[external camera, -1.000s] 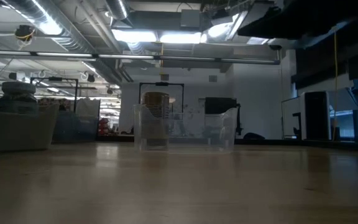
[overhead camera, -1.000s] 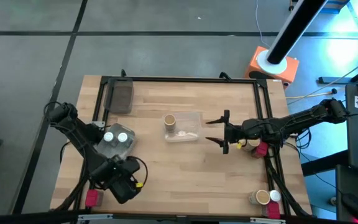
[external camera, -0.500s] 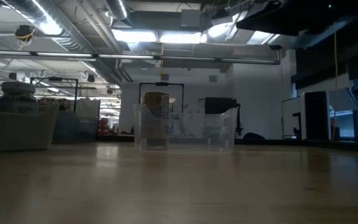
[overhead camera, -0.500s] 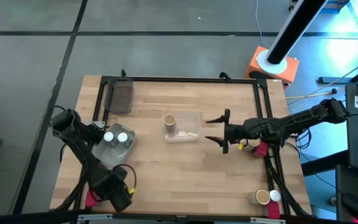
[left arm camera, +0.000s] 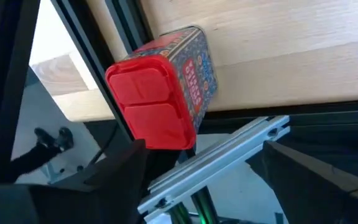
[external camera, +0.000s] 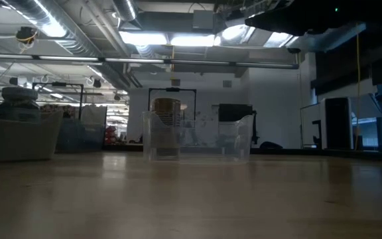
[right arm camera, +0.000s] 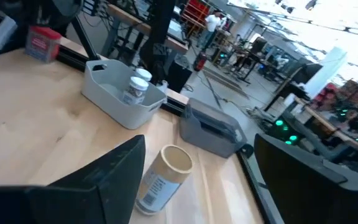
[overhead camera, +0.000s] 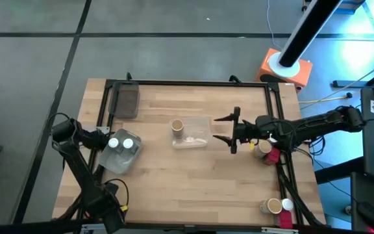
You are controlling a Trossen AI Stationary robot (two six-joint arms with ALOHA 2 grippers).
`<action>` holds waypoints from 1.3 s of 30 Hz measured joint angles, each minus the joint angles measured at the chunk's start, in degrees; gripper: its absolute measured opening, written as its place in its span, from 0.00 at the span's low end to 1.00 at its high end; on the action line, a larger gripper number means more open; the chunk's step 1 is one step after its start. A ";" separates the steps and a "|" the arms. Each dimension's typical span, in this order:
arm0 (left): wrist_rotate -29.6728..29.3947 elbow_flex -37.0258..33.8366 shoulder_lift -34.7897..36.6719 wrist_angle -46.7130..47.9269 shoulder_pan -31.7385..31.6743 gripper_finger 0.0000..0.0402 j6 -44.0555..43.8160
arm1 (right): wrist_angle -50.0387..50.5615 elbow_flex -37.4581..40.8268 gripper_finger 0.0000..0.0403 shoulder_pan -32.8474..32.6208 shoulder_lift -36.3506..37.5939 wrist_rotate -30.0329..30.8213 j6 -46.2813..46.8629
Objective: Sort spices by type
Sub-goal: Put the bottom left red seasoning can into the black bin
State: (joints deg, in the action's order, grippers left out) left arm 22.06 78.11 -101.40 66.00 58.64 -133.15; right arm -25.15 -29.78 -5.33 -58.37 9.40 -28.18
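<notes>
The right gripper point(overhead camera: 234, 130) stood open above the table point(overhead camera: 174, 175), just at 3 o'clock from the clear tray point(overhead camera: 198, 133) that held one tan jar point(overhead camera: 177, 125). The left gripper point(overhead camera: 112, 218) was open at the table's 7 o'clock corner, over a red-lidded tin point(left arm camera: 163, 84). Two white-capped jars point(overhead camera: 122, 143) sat in another tray point(overhead camera: 112, 160) at 9 o'clock.
</notes>
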 joint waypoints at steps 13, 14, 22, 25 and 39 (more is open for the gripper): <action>-0.22 -0.04 -4.18 3.48 0.65 0.75 8.20 | -0.08 0.00 0.75 1.32 0.00 -3.00 2.01; -0.22 -0.04 -4.22 3.16 0.65 0.75 8.57 | -0.07 0.00 0.75 1.32 0.00 -3.01 2.01; -2.51 -0.07 -4.24 1.98 0.55 0.75 8.69 | -0.08 0.00 0.75 1.32 0.00 -2.99 1.99; -2.80 -0.07 -4.24 1.88 0.22 0.75 9.16 | -0.04 0.00 0.75 1.32 0.00 -3.01 2.00; -6.45 0.00 -4.07 3.33 -3.80 0.75 20.12 | -0.04 0.00 0.75 1.32 0.00 -3.01 1.96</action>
State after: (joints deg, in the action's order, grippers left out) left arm 15.62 78.11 -105.47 69.33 54.84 -113.03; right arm -25.19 -29.78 -4.01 -58.37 6.39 -26.22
